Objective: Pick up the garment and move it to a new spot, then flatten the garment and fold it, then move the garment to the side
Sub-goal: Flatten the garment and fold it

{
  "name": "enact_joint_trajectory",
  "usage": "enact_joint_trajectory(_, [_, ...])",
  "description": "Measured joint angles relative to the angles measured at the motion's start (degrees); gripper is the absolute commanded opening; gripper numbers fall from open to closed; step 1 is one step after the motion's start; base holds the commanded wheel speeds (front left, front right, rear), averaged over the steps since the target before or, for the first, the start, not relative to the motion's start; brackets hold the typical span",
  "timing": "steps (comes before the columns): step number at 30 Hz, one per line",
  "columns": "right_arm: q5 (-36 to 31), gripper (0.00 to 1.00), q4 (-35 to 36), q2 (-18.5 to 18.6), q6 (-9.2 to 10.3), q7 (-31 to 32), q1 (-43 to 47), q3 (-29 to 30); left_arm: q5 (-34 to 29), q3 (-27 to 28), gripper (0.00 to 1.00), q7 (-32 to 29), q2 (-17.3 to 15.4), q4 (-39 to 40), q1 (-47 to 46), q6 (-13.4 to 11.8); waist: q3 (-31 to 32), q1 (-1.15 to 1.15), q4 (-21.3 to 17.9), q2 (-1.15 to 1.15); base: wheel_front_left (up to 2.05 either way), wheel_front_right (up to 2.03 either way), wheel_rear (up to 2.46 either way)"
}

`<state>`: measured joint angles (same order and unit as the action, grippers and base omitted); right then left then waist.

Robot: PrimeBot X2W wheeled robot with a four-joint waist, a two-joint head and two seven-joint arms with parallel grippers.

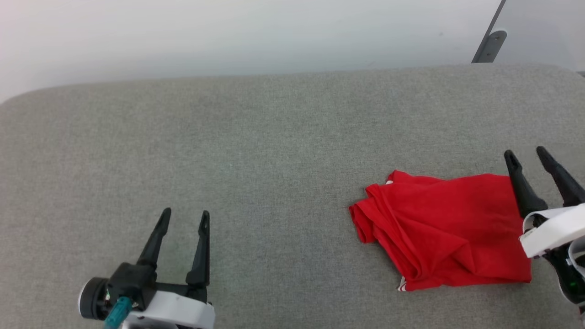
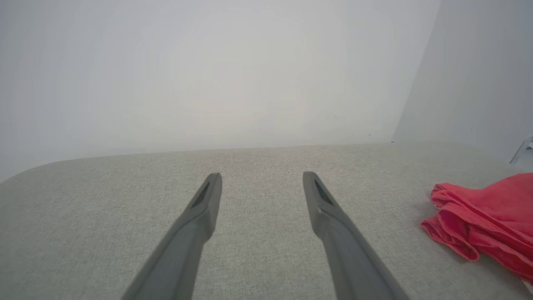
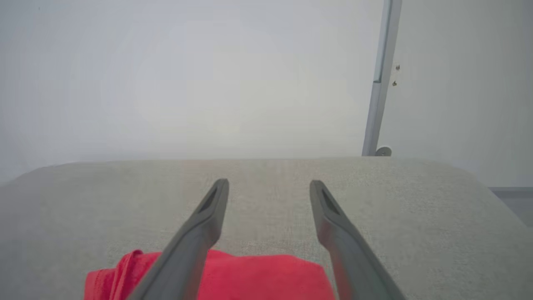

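The garment (image 1: 448, 228) is lying folded in a compact stack on the table (image 1: 274, 160), just beneath and left of the right tool (image 1: 525, 151) and well to the right of the left tool (image 1: 186, 211). Both tools are resting released, grasping nothing. Folding and side placement are appearing complete; little is remaining.

The head camera looks forward and steeply down on the grey padded surface (image 1: 274, 151) from well above, with the left gripper (image 1: 186, 211) at its lower left and the right gripper (image 1: 525, 151) at its right edge. Each wrist camera sits low and close over that surface, facing along its own fingers (image 2: 200, 225) toward the pale wall (image 2: 208, 75). All three share the red shirt (image 1: 448, 228), at the left wrist view's right edge and the right wrist view's bottom.
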<state>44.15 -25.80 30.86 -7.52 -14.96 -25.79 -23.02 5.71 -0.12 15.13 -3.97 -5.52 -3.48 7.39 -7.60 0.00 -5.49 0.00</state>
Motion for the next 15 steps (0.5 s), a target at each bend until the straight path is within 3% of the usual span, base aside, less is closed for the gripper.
enact_joint_trajectory(6, [-9.1,1.0,6.8,-4.0,0.0,0.0,7.9,9.6,0.3,0.3,1.0,0.0,-0.2,1.3,2.0,0.0,1.1,0.0,0.3,0.0,0.0,0.0,0.0])
enact_joint_trajectory(15, [-13.2,1.0,15.5,-6.1,0.0,0.0,19.4,17.8,-0.1,-0.2,1.0,0.0,-0.4,5.5,6.7,0.0,2.1,0.0,1.8,0.0,0.0,0.0,0.0])
